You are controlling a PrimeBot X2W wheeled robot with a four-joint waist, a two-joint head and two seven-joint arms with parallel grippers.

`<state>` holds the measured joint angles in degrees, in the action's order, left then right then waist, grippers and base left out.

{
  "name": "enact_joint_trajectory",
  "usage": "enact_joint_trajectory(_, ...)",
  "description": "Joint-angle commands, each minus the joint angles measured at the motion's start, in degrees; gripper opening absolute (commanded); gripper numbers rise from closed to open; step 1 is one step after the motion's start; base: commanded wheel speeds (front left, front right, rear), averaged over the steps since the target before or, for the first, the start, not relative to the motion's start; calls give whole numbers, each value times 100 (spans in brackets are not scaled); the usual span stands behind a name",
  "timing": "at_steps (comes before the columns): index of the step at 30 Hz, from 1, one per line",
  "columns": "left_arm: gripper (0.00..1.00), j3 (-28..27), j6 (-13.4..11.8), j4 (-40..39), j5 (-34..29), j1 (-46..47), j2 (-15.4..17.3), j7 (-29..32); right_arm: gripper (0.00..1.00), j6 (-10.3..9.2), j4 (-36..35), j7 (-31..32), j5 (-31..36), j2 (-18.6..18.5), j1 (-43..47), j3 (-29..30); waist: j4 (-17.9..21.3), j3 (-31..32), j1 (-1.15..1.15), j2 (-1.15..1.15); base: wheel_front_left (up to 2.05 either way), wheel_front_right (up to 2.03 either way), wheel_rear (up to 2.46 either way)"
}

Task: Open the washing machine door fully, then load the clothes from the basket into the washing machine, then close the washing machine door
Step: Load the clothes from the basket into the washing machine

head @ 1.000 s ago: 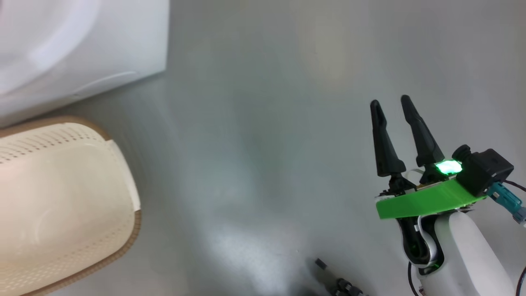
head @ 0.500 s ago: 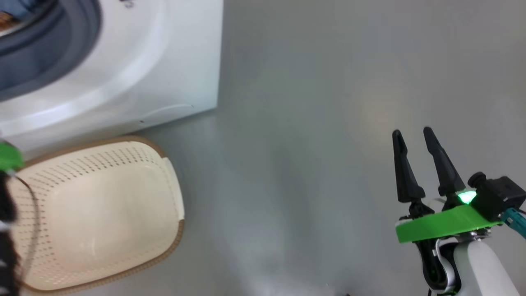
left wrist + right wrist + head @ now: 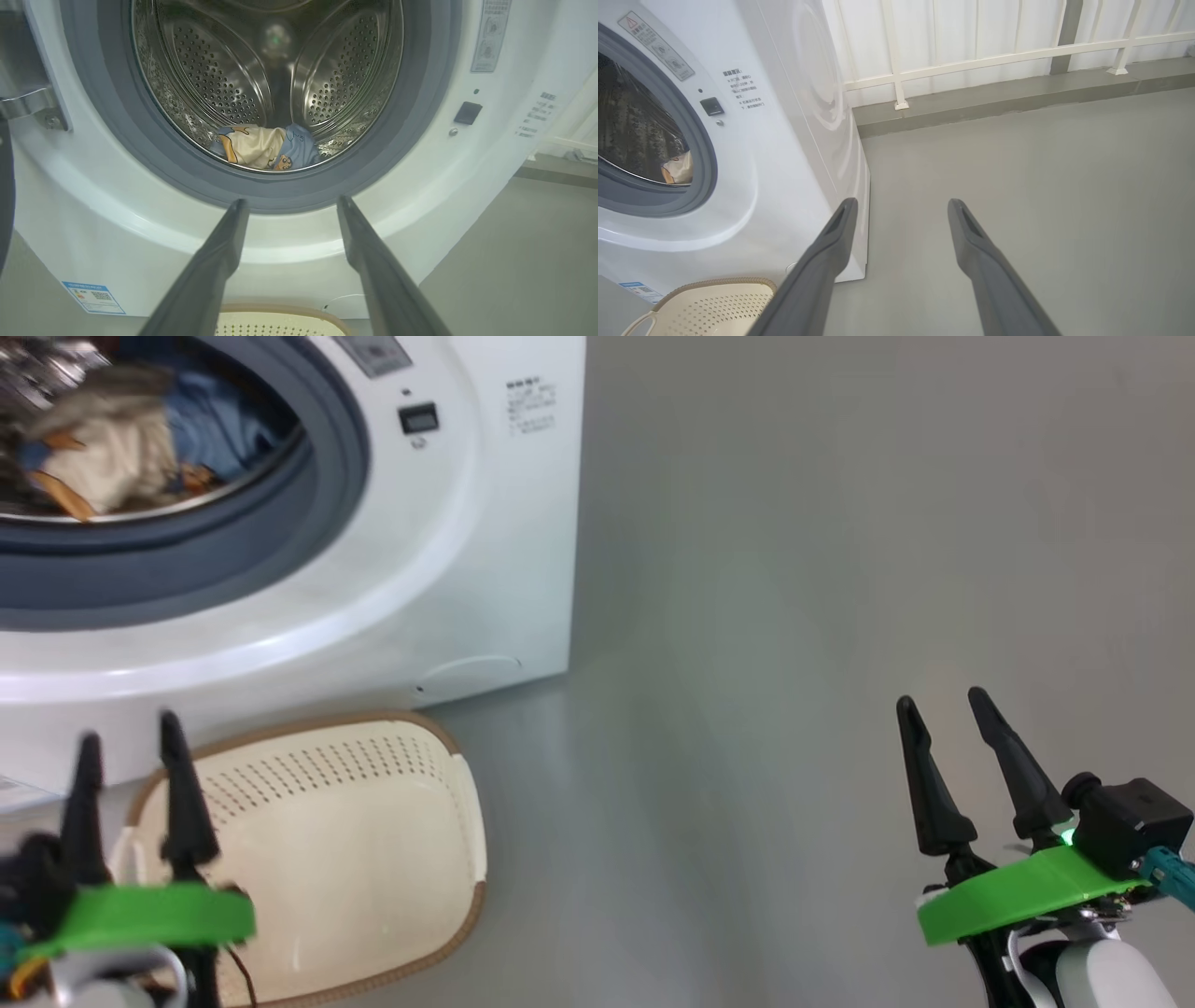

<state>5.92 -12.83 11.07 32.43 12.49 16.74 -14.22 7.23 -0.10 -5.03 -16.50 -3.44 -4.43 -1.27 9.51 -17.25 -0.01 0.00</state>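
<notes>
The white washing machine (image 3: 467, 569) stands at the upper left with its round opening uncovered. The clothes (image 3: 266, 147), cream, light blue and orange, lie at the bottom of the steel drum; in the head view the clothes (image 3: 121, 457) look blurred. Of the washing machine door I see a metal hinge (image 3: 32, 100) and a dark edge (image 3: 4, 186) at the far left. The basket (image 3: 327, 770) sits on the floor before the machine, showing bare cream plastic inside. My left gripper (image 3: 129, 733) hangs open over the basket's left end, pointing at the drum. My right gripper (image 3: 941, 702) is open over bare floor.
Grey floor (image 3: 747, 616) stretches to the right of the machine. A white railing (image 3: 994, 56) on a low kerb runs behind it. A blue label (image 3: 93, 296) and a round cover (image 3: 467, 672) sit low on the machine's front.
The head camera has swung up and left, bringing the drum opening, the whole basket and my left gripper into view. Both grippers stay open and empty.
</notes>
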Motion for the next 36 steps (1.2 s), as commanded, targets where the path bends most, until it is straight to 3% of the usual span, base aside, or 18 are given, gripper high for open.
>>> enact_joint_trajectory(1, 100, -148, -45, -269, -98, -175, 73, -63, 100, 25, -195, 55, 73, -95, 88, -91, -226, 394, 1, 0, 0, 0, 0)
enact_joint_trajectory(6, 100, 14, -124, -549, -251, -747, -163, -71, 100, 25, -312, 244, 128, -183, 270, -85, -359, 699, 1, 0, 0, 0, 0)
enact_joint_trajectory(19, 100, 285, -200, -751, -438, -1343, -410, -75, 100, 25, -619, 578, 236, -294, 621, -84, -573, 1108, 1, 0, 0, 0, 0)
enact_joint_trajectory(36, 100, 444, -241, -826, -696, -1580, -431, -77, 100, 25, -751, 743, 306, -239, 843, -52, -692, 1336, 1, 0, 0, 0, 0)
